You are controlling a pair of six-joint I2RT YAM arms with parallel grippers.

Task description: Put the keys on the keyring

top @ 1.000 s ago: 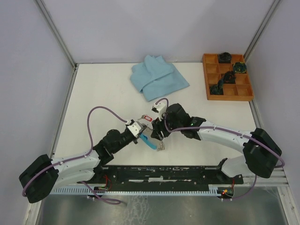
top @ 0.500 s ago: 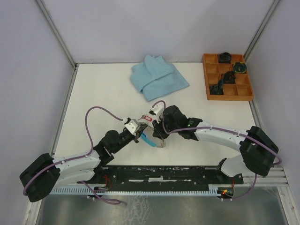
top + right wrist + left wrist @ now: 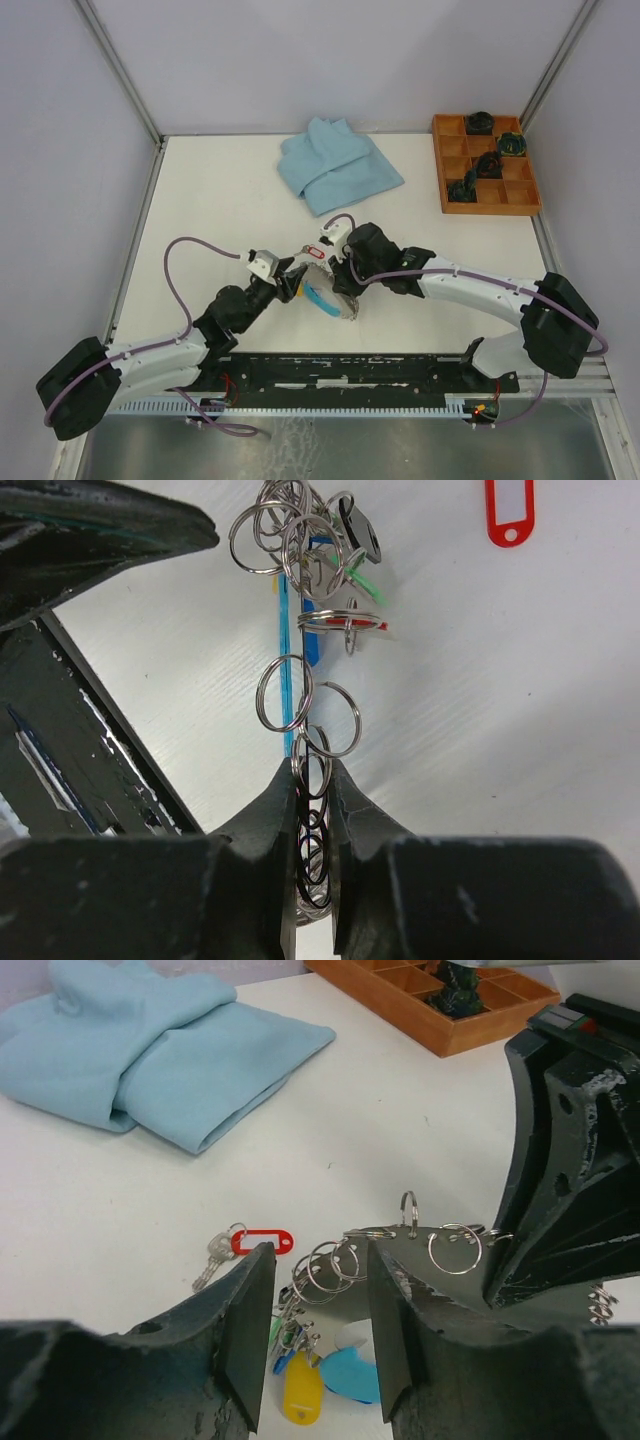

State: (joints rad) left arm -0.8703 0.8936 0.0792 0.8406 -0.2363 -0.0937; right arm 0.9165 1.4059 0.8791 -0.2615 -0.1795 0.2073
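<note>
The keyring (image 3: pixel 283 680), a thin metal loop with a light-blue stretch and shiny little split rings strung along it, is pinched between your right pincer's (image 3: pixel 312 772) dark tips. Your left pincer (image 3: pixel 318 1260) is spread just beside those rings. Beyond it, a red-tagged key (image 3: pixel 245 1244) lies flat on the white surface (image 3: pixel 420 1160).

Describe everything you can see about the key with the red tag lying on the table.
The red-tagged key is a small silver metal key joined by a little ring to an oblong red plastic tag with a white window. It lies flat on the white table, on the arms' side of the folded blue cloth, loose and separate from the keyring. As far as the views show, only the table touches it; neither arm's jaws hold it.
</note>
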